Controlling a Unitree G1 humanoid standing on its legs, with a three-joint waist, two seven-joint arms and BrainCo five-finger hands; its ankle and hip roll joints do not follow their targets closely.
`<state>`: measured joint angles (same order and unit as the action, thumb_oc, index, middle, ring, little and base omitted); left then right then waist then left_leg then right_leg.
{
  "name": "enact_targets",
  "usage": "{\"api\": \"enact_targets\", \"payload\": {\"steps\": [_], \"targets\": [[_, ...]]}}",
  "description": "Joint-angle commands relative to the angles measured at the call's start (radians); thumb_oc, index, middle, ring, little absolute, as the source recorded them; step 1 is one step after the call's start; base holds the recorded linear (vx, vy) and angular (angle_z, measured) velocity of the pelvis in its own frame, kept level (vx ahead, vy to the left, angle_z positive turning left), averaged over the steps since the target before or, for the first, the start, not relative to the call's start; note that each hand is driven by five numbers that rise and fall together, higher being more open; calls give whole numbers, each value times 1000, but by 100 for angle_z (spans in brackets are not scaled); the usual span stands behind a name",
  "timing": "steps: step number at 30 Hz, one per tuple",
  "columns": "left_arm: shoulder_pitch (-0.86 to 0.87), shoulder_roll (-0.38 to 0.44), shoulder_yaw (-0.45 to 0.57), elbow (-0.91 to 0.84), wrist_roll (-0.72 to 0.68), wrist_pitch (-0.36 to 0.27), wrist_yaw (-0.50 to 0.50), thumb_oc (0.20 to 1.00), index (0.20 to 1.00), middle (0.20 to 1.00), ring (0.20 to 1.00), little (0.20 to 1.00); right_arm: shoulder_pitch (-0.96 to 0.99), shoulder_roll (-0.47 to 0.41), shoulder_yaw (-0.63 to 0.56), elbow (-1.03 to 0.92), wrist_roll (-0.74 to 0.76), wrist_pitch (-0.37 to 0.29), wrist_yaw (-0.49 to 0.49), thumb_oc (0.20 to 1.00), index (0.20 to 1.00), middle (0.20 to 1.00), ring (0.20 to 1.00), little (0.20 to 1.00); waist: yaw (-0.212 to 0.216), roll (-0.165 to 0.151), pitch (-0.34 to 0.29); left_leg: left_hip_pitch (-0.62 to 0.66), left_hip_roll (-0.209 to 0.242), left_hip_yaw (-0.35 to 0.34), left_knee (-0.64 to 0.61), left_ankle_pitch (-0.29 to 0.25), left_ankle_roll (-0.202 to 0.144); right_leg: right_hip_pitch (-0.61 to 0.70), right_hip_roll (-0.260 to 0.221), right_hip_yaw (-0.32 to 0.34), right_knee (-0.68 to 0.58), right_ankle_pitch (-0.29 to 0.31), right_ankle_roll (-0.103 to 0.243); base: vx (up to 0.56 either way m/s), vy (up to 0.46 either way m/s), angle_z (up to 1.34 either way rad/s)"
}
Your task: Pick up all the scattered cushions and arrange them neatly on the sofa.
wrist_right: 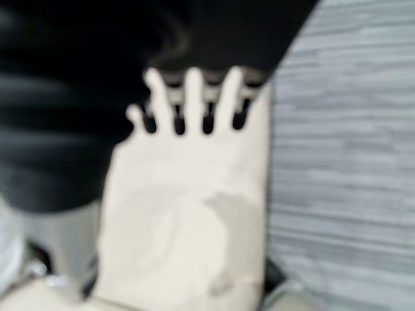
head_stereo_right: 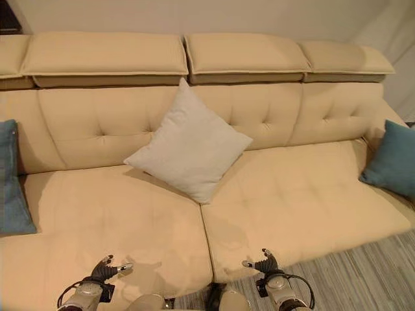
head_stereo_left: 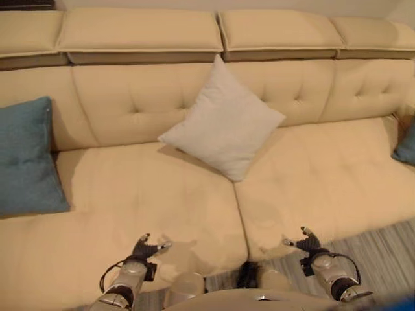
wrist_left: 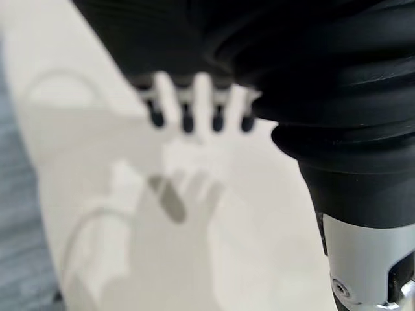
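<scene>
A cream tufted sofa fills the room's wall, grey striped floor in front. Left to right: a teal cushion cut off at the edge, a white cushion propped centrally, another teal cushion partly cropped. The left hand and right hand hover empty, fingers relaxed.

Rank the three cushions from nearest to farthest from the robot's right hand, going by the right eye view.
From the right hand:
1. White cushion, propped on its corner against the sofa's middle back.
2. Blue cushion on the right, at the sofa's right end.
3. Blue cushion on the left, at the far left end.
</scene>
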<state>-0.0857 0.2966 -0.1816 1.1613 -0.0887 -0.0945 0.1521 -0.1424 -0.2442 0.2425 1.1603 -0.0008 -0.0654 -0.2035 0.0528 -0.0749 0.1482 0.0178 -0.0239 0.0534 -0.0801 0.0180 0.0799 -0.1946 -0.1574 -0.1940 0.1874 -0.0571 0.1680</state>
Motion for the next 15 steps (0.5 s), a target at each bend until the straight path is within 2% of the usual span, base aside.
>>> {"api": "enact_targets", "payload": {"steps": [1,6,10,13,15], "targets": [[-22,-7,-14,-2,13,-24,6,1000,1000,1000,1000,1000,-12,-48,-21,13,15,1,-14,1000,1000,1000,1000,1000,4,11,23,-57,-8,-17,95,-75,-90,56,23,2,-103,68,16,85,-61,52],[-24,-17,-5,-8,-13,-35,2,1000,1000,1000,1000,1000,-15,-55,-21,22,14,-7,-15,1000,1000,1000,1000,1000,6,6,7,-59,-8,-41,92,-76,-109,99,26,-42,-164,86,16,101,-127,40],[-36,-17,-4,-52,-39,-47,9,1000,1000,1000,1000,1000,-17,-62,-19,-7,21,-22,-17,1000,1000,1000,1000,1000,9,3,5,-56,12,-60,72,-62,-132,137,40,-79,-209,82,4,63,-160,21],[-52,-16,-13,-200,-90,-70,25,1000,1000,1000,1000,1000,-18,-89,-43,-130,40,-51,-36,1000,1000,1000,1000,1000,-2,8,28,-100,28,-58,87,-48,-155,141,39,-129,-229,72,-6,-46,-114,60],[-63,-15,-16,-318,-125,-90,47,1000,1000,1000,1000,1000,-18,-112,-65,-230,51,-67,-60,1000,1000,1000,1000,1000,-15,8,60,-151,41,-11,145,-51,-163,136,27,-151,-228,71,-9,-123,-61,49]]}}
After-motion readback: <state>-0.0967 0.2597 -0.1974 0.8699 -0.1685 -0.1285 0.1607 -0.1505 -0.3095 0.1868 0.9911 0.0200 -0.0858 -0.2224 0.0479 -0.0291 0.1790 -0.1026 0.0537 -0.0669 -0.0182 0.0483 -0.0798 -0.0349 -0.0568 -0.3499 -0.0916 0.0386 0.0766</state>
